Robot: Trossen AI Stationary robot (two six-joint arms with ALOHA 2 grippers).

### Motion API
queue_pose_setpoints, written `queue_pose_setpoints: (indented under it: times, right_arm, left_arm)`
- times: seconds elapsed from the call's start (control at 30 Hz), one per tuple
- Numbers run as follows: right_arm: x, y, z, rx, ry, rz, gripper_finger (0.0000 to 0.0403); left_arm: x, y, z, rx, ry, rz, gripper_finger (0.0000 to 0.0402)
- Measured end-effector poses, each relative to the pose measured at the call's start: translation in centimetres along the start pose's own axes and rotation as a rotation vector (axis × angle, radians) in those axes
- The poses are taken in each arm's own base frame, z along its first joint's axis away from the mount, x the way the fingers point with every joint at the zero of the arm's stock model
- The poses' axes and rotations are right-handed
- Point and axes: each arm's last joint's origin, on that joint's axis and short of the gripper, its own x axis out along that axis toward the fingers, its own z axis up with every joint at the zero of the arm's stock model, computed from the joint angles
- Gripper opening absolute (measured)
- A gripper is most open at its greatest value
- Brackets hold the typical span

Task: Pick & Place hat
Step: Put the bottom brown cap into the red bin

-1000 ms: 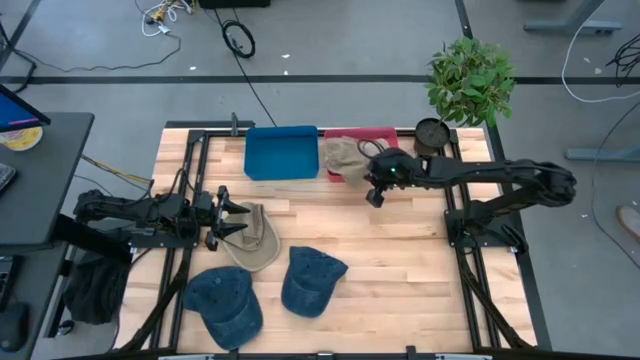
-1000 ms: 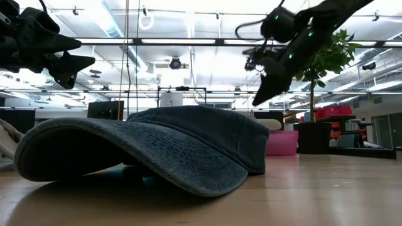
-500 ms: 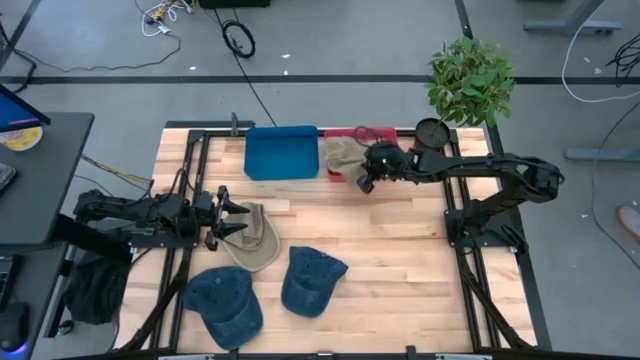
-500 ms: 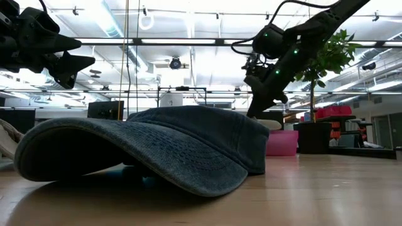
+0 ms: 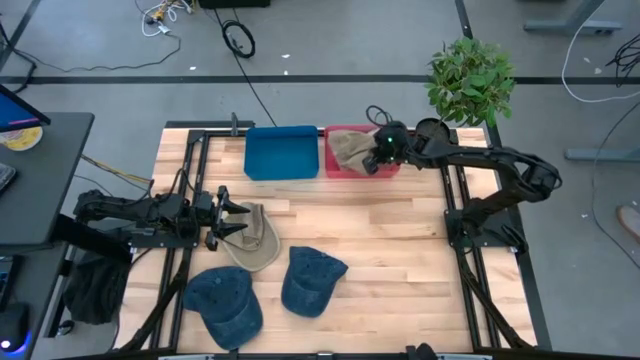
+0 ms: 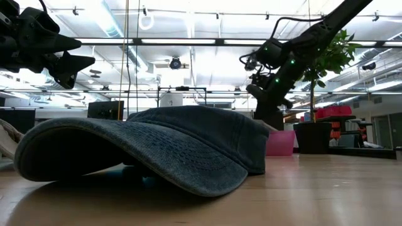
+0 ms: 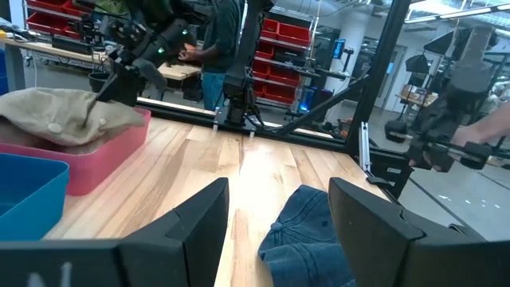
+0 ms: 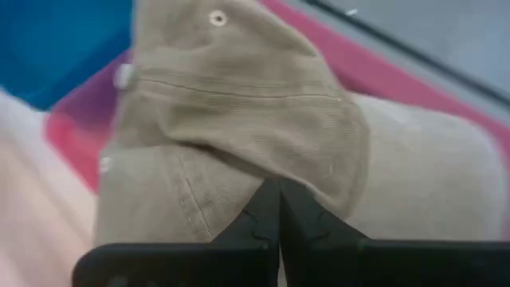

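Note:
A tan hat (image 5: 352,150) lies in the pink bin (image 5: 345,131) at the table's far edge, and it also shows in the right wrist view (image 8: 239,119) and the left wrist view (image 7: 68,115). My right gripper (image 5: 380,160) is shut, with its tips at this hat. My left gripper (image 5: 236,222) is open and hovers above a second tan hat (image 5: 260,240) that rests on the table's left side. Two blue denim hats (image 5: 222,300) (image 5: 312,280) lie near the front edge; one fills the low view (image 6: 157,147). My right gripper has its shut fingertips (image 8: 277,191) against the tan hat's cloth (image 8: 275,171), where a fold overlaps. It comes slanting down from the table's near right side. The hat rests in the pink bin. Whether any cloth is caught between the fingers does not show.
A blue bin (image 5: 281,152) stands left of the pink one. A potted plant (image 5: 470,80) and a round dark object (image 5: 431,133) sit at the far right corner. Bare wood (image 5: 400,250) lies between the hats and the right arm's base. A person stands beyond the table (image 7: 215,56).
My right gripper has moved from above the bare table near the pink bin toward the far edge and down, ending at the tan hat in the bin. The hat's part that hung over the bin's near rim has shifted farther into the bin.

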Motion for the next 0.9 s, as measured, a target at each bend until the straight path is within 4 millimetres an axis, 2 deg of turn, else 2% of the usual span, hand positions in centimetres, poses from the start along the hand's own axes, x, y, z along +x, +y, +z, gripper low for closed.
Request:
queue_pose_setpoints:
  times: [0.33,0.57,0.7,0.9]
  right_arm:
    - [2.1,2.0,-0.1,0.025,-0.033,0.166,0.0000]
    - [2.9,1.5,-0.1,0.157,-0.049,0.086,0.0000]
    - [1.8,1.5,0.5,0.125,-0.084,0.113,0.0000]
    - [-1.8,2.0,1.6,0.075,-0.147,0.229,0.0000]
  left_arm:
    - [0.0,0.0,0.0,0.000,0.000,0.000,0.0220]
    - [0.0,0.0,0.0,0.000,0.000,0.000,0.0220]
    - [0.0,0.0,0.0,0.000,-0.001,0.000,0.0220]
    - [0.0,0.0,0.0,0.000,0.000,0.000,0.0220]
